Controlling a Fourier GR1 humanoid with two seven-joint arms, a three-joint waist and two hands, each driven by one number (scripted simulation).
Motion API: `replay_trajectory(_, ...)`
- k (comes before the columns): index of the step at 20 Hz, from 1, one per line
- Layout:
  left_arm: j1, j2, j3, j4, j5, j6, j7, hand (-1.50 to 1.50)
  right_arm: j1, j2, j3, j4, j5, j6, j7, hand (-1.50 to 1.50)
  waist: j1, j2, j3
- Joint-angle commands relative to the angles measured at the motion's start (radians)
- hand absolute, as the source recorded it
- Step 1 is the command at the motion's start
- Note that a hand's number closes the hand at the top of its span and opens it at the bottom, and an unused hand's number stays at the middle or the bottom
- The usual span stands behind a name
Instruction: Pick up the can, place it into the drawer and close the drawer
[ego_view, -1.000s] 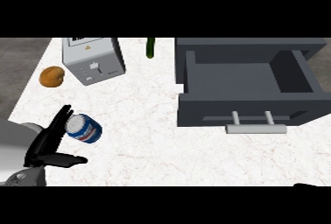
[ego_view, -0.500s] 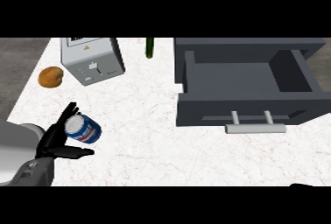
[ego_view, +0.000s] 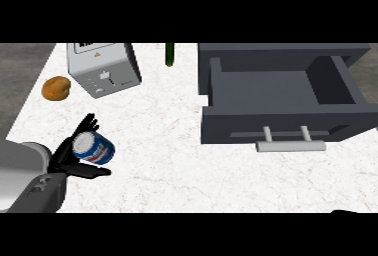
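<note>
One black left hand (ego_view: 65, 152) flanks the blue-and-white metal can (ego_view: 94, 148), fingers spread wide and not yet closed; they should wrap it fully before lifting.

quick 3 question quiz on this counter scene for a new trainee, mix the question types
1. True or false: the drawer is shut.
2. Which hand is at the can? A) left B) right
3. Fill in: the brown round item lies just left of the ____.

Key: 1 false, it stands open. 2 A, the left hand. 3 toaster.
</note>
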Motion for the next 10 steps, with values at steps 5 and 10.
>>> replay_trajectory(5, -0.054, 0.009, -0.028, 0.03, -0.013, -0.123, 0.007, 1.5, 0.004, -0.015, -0.05, 0.038, -0.036, 0.028, -0.025, -1.5, 0.003, -0.002, 0.001)
replay_trajectory(10, -0.052, -0.033, -0.032, 0.046, -0.014, -0.141, -0.058, 1.5, -0.024, -0.009, -0.039, 0.025, -0.012, 0.005, -0.011, -1.5, 0.0, 0.0, 0.0)
